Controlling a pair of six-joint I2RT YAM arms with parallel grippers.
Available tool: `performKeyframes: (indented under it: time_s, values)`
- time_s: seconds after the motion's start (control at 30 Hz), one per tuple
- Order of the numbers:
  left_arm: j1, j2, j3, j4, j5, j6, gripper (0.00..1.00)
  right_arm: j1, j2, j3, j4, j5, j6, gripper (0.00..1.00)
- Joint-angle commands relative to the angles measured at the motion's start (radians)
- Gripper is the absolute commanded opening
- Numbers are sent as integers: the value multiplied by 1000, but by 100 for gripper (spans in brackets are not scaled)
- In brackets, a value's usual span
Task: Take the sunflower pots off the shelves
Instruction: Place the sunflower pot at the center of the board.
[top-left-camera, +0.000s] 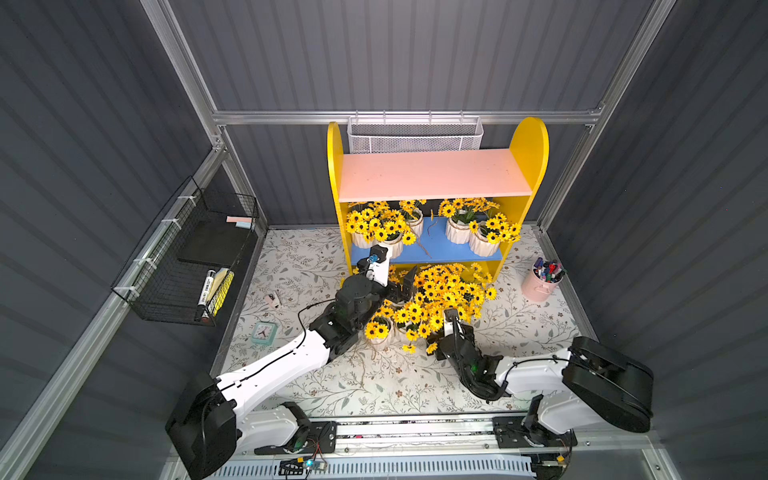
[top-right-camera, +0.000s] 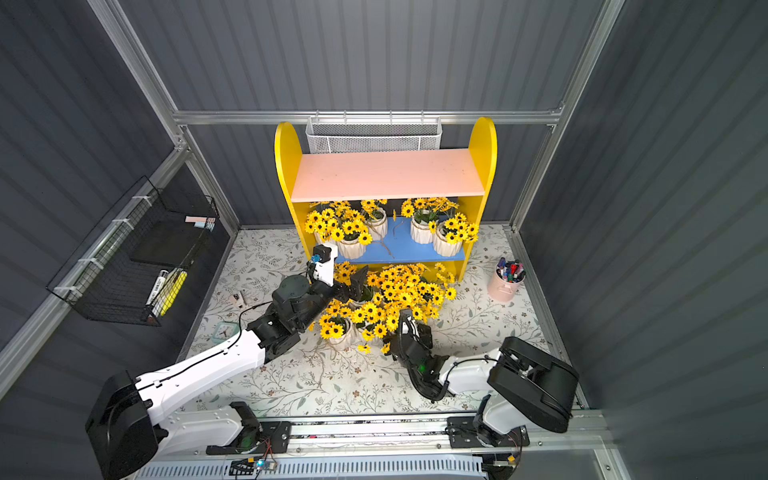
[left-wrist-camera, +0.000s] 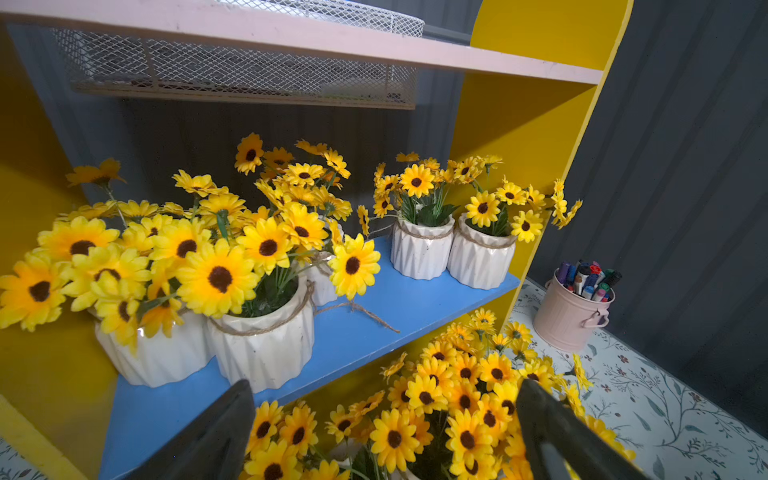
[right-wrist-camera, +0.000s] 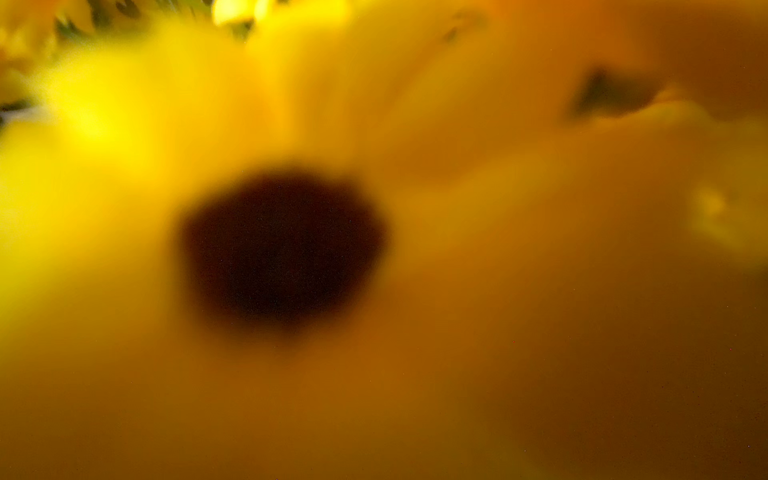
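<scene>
Stretches the left hand (top-left-camera: 405, 286) across the tabletop (top-left-camera: 353, 386) toward the shelves (top-left-camera: 432, 174) at the far edge, released, fingers (left-wrist-camera: 224, 428) spread wide over a cluster of sunflower pots (top-left-camera: 440, 297) standing just before the shelves. Shows, in the left wrist view and both top views, five more sunflower pots (left-wrist-camera: 266, 345) on the blue lower board (left-wrist-camera: 436, 307): three left, two right, bare strip between. Buries the right hand (top-left-camera: 451, 318) in the cluster's near side; cannot tell its grip, wrist view filled by one blurred flower (right-wrist-camera: 282, 245). Leaves open tabletop along the near edge.
</scene>
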Motion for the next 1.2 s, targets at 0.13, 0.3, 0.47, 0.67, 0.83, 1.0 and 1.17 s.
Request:
performKeyframes:
  time_s: [0.13, 0.3, 0.47, 0.67, 0.83, 1.0, 1.17]
  values:
    - [-6, -22, 38, -11, 33, -12, 99, 0, -97, 76, -292, 2, 81, 99]
    - [-5, -34, 38, -12, 46, -11, 99, 2, -189, 95, -467, -86, 112, 99]
    - [-6, -46, 44, -17, 68, -12, 99, 3, -322, 187, -769, -164, 112, 99]
    - [-5, -65, 45, -16, 78, -9, 99, 3, -487, 278, -1016, -124, 78, 99]
    - [-6, -70, 42, -8, 114, -14, 99, 4, -601, 342, -1015, -46, -13, 99]
    - [-6, -66, 43, -6, 136, -17, 99, -32, -570, 483, -976, 117, -126, 99]
    - [-5, -78, 44, -19, 58, -21, 99, -139, -456, 585, -831, -78, -231, 99]
